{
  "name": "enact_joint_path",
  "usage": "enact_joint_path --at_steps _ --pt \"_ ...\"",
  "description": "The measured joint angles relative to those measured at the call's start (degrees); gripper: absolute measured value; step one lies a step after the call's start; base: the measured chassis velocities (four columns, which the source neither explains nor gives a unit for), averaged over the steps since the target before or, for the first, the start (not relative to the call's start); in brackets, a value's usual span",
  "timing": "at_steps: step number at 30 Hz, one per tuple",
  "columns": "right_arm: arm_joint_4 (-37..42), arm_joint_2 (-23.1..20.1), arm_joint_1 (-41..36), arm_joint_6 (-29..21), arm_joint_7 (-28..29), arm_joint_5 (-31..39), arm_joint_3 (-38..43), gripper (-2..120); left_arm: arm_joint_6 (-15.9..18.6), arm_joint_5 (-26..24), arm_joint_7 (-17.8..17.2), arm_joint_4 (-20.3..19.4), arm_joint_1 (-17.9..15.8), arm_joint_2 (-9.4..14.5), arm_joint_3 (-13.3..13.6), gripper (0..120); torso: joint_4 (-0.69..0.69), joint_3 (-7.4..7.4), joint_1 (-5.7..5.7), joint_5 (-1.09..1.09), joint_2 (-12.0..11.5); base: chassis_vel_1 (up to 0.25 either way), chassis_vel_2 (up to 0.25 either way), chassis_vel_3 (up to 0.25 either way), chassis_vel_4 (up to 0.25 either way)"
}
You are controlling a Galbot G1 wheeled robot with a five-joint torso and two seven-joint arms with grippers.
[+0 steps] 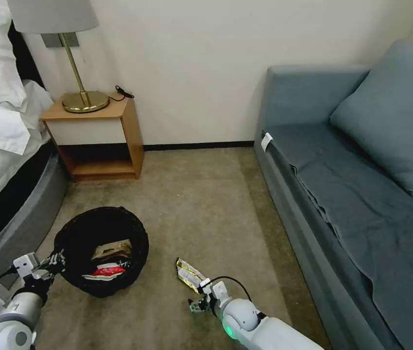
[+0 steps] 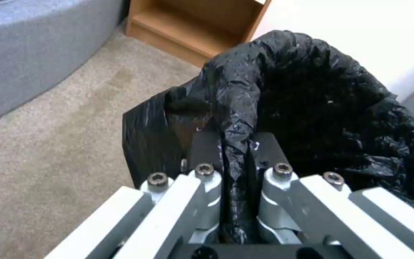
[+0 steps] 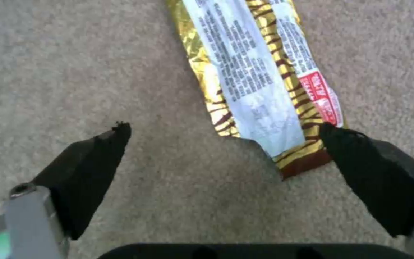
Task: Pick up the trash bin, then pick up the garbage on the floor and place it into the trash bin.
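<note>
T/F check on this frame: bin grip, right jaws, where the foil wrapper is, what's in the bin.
1. The left gripper is clamped on the trash bin liner rim. True.
2. The right gripper has its jaws shut. False: they are spread wide above the carpet.
3. The foil wrapper lies on the carpet. True.
4. The bin holds nothing. False: a red-white wrapper and brown paper lie inside.

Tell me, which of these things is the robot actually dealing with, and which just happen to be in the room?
Job: trash bin, held at its rim by the left gripper; gold snack wrapper on the carpet under the open right gripper.

Just there: lamp, nightstand, sofa, bed.
</note>
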Motion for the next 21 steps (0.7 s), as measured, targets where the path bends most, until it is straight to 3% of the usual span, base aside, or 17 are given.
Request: enact_joint_path --at_steps 2,5,10,13,15,21 --pt "-0.19 0.03 0.01 0.13 0.09 -0.16 0.00 95 0.00 0.03 0.00 0.00 -0.03 0.00 0.07 5 0.00 0.00 0.00 0.00 0.00 0.000 0.000 0.000 0.000" --pt "-0.70 0.04 0.02 0.72 0.20 -0.47 -0.05 79 0.00 0.12 0.01 0.10 -0.08 0.07 0.15 5 0.00 0.00 0.00 0.00 0.00 0.000 0.000 0.000 0.000" --pt "-1.19 0.12 0.08 1.18 0.45 -0.58 -0.11 65 -0.03 0.18 0.03 0.23 -0.10 0.10 0.17 5 0.00 0.00 0.00 0.00 0.00 0.000 0.000 0.000 0.000" --pt "-1.75 0.36 0.19 1.28 0.97 -0.60 -0.18 50 -0.12 0.24 0.09 0.29 -0.09 0.04 0.26 5 0.00 0.00 0.00 0.00 0.00 0.000 0.000 0.000 0.000" --pt "-1.80 0.38 0.20 1.30 1.02 -0.60 -0.18 48 -0.13 0.24 0.09 0.30 -0.08 0.03 0.27 5 0.00 0.00 0.00 0.00 0.00 0.000 0.000 0.000 0.000" --pt "-2.24 0.71 0.31 1.42 1.37 -0.60 -0.16 23 -0.22 0.22 0.19 0.43 -0.03 0.02 0.29 5 0.00 0.00 0.00 0.00 0.00 0.000 0.000 0.000 0.000"
